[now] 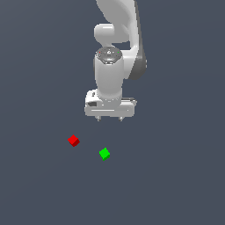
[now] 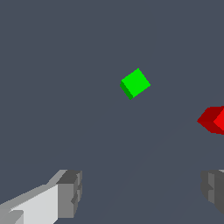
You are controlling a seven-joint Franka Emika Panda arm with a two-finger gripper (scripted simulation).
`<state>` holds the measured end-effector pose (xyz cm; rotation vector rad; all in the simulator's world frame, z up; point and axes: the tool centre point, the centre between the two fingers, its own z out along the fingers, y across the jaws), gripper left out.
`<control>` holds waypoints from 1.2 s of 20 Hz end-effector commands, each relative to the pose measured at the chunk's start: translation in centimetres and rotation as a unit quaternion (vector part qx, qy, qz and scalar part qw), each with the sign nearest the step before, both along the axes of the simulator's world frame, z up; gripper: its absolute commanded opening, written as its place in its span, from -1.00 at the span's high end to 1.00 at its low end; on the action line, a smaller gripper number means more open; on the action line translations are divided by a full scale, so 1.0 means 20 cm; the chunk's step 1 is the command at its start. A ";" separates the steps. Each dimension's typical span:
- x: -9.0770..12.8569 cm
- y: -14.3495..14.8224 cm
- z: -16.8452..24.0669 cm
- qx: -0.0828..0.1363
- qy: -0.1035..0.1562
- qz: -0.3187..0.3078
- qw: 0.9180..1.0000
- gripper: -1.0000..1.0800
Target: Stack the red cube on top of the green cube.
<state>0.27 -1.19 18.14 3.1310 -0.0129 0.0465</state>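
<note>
Approach step: tool [image 1: 110, 118] hanging above desk [image 1: 39, 184], fingers apart, gripping nothing. Red cube [image 1: 73, 140] lying near green cube [image 1: 104, 154], not touching. Next: centring over red, descending, closing.

A flat, plain slate-grey ground [image 1: 39, 184] is filling both views from edge to edge, showing neither walls, furniture nor windows. Even, soft light is falling across it, leaving only a faint paler band running diagonally in the wrist view.
</note>
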 end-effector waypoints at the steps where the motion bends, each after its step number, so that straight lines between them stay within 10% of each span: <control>1: 0.00 0.00 0.00 0.000 0.000 0.000 1.000 -0.92; 15: 0.12 -0.27 -0.16 0.002 0.003 -0.099 0.995 -0.92; 24: 0.20 -0.73 -0.41 0.006 0.009 -0.249 0.968 -0.92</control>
